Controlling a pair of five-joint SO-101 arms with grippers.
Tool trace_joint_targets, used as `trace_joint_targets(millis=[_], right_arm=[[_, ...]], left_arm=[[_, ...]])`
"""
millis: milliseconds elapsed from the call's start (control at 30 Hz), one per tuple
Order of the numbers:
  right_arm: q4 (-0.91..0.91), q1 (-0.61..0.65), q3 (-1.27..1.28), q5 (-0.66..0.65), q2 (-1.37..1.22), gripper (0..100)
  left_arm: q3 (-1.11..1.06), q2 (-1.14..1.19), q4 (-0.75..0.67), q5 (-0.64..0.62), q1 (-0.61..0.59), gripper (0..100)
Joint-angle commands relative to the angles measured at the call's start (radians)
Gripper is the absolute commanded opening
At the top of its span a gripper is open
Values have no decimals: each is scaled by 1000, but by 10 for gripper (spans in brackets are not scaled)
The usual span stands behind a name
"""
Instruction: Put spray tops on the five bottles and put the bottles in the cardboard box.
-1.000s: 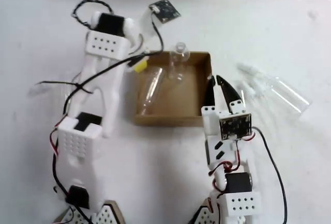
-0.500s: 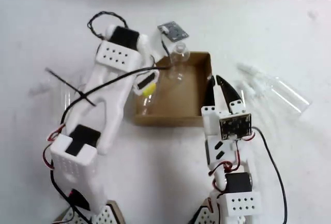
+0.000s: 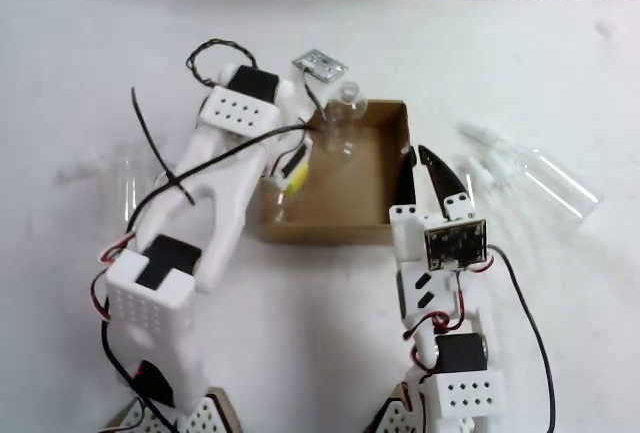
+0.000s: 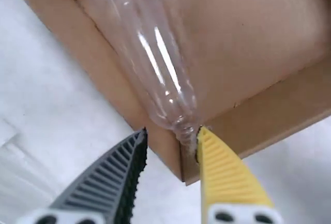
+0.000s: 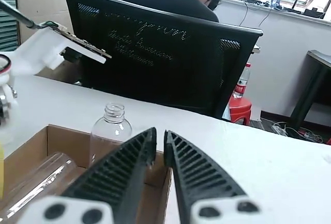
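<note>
- A clear bottle [image 4: 155, 63] is seen lying inside the cardboard box [image 3: 365, 178] along one wall, with its neck at a corner.
- The left gripper [image 4: 170, 133] is held at that corner. Its jaws are parted on either side of the neck, which is not clamped.
- A second bottle [image 3: 346, 113], uncapped, is stood upright at the box's far wall.
- The right gripper [image 3: 421, 165] is held just outside the box's right wall, its jaws almost closed on nothing.

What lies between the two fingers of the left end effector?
In the left wrist view, the neck of the lying clear plastic bottle and a corner of the brown cardboard box.
</note>
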State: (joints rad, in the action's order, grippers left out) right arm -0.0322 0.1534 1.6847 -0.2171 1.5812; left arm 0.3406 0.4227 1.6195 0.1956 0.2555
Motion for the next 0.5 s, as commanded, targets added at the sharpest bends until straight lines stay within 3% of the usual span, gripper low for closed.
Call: trace_joint_targets(millis=[0,300,467], right_arm=[[25,7,11,-9,-13,17],[25,7,11,-9,-13,17],[25,5,11,-9,-13,17]], left_arm=[[-2,-7,-9,-12,67,151],[-44,-4,-23,-87,53,150],[-146,-5,-112,-94,53,150]])
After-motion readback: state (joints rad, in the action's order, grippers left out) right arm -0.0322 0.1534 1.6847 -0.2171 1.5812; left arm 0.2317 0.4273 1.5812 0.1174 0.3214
